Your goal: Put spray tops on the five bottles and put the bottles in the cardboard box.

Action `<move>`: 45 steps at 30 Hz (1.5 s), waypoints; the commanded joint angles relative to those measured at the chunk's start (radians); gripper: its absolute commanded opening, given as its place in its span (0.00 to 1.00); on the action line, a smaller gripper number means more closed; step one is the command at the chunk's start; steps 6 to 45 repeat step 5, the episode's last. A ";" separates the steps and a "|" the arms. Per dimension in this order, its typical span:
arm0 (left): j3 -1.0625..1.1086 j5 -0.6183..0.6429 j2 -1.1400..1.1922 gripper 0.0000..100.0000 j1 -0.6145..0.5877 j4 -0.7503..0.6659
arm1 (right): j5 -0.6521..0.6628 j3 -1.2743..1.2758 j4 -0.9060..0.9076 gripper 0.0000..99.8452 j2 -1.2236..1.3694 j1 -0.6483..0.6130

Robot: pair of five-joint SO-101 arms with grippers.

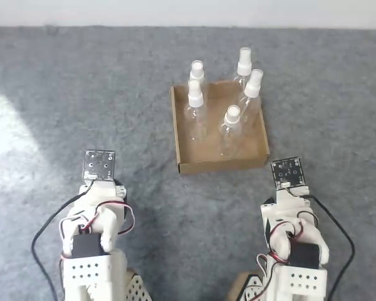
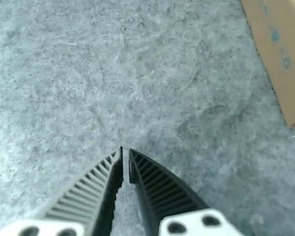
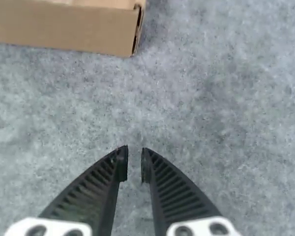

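Note:
The cardboard box lies on the grey carpet at mid-table. Several clear bottles with white spray tops stand upright in it: one at the front, one at the left, one at the right. Two more rise at the back wall; their bases are hidden. My left gripper is shut and holds nothing, low over bare carpet left of the box. My right gripper is shut to a narrow slit and holds nothing, just in front of the box's near right corner.
Both arms are drawn back near the front edge, the left arm and the right arm. Grey carpet covers the whole table, with bare stretches left and right of the box. A pale wall runs along the back edge.

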 commanded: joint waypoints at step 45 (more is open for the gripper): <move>-0.008 0.006 -0.014 0.01 -0.003 0.005 | 0.012 0.026 0.007 0.01 0.007 0.005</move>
